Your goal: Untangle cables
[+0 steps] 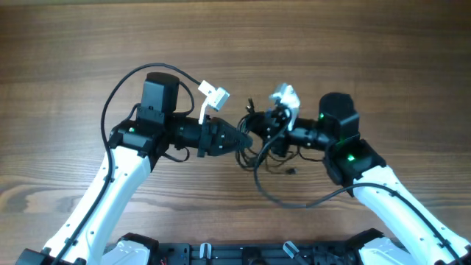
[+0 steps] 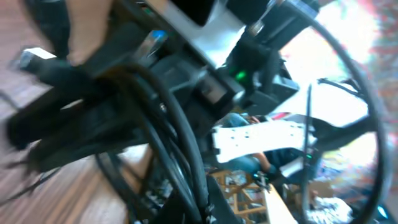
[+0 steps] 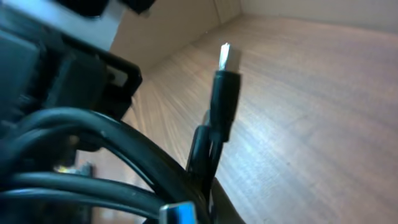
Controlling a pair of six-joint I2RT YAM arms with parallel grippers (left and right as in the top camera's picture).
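In the overhead view the cables (image 1: 259, 143), a knot of thin black cords, hang between my two grippers at the table's middle. A small plug end (image 1: 291, 171) dangles just below the knot. My left gripper (image 1: 241, 138) comes in from the left and is shut beside the cords; its wrist view is blurred and shows the black cords (image 2: 177, 143) running down past the fingers (image 2: 202, 208). My right gripper (image 1: 275, 137) comes in from the right and is shut on the knot. Its wrist view shows a black plug (image 3: 225, 84) sticking up and a metal connector (image 3: 178, 213) at its fingers (image 3: 208, 202).
A thicker black wire (image 1: 294, 203) loops from the knot area toward the right arm, and another (image 1: 121, 92) arcs over the left arm. The wooden table (image 1: 383, 51) lies all round. White camera mounts (image 1: 214, 94) sit on both wrists.
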